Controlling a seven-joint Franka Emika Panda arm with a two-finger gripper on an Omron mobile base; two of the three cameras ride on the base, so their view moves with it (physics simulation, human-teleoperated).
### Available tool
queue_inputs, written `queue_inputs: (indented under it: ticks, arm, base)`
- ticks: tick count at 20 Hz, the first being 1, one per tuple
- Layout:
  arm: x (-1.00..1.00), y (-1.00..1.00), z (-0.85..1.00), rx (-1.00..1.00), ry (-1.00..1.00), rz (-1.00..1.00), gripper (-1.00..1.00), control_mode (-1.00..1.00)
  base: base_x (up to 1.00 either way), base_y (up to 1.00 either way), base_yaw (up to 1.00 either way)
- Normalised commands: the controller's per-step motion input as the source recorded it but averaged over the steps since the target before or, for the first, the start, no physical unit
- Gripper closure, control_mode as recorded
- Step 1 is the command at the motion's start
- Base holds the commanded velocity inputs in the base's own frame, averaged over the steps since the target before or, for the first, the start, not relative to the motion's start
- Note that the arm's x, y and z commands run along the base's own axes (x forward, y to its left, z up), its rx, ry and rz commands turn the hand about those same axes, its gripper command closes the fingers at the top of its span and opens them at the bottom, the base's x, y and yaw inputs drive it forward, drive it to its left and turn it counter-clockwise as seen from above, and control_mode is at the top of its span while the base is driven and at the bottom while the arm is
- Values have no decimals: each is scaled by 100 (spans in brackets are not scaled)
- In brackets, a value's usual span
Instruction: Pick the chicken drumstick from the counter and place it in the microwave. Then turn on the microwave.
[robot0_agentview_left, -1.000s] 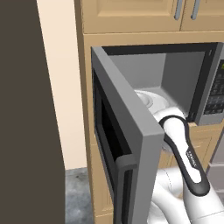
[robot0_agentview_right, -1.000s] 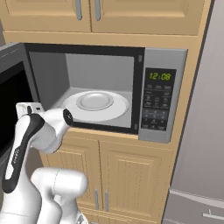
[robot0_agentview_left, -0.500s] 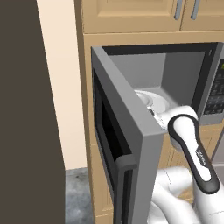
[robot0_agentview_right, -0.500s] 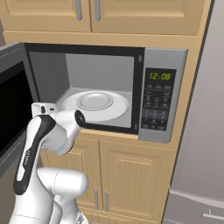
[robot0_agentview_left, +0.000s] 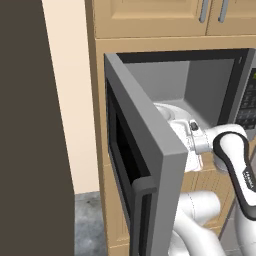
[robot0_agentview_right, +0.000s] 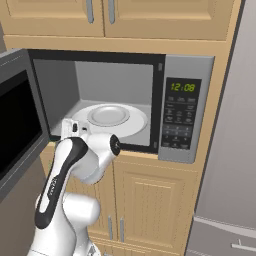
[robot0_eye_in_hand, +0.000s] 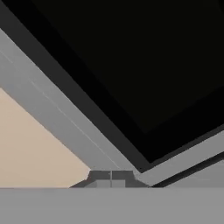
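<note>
Fingers pressed together on nothing, the gripper (robot0_eye_in_hand: 110, 176) is clear of the microwave (robot0_agentview_right: 187, 107) door (robot0_agentview_left: 150, 165). No drumstick is showing on the white turntable (robot0_agentview_right: 111, 117). That rigid door should swing lightly when pushed near its free edge.

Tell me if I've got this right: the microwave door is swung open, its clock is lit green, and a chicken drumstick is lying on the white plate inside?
Not quite. The microwave door is open and the green clock is lit, but the white plate inside is bare; no drumstick lies on it. The right base view shows this plainly.
</note>
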Motion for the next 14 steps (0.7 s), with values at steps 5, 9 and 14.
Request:
queue_inputs:
  ticks: [5,9,14]
  arm:
    - [26,-33,0,4,9,-21,100,-100]
    - [14,-13,0,0,11,-33,100,-100]
    - [5,-15,8,0,19,-34,100,-100]
  base:
    - [0,0,0]
    - [0,0,0]
    - [0,0,0]
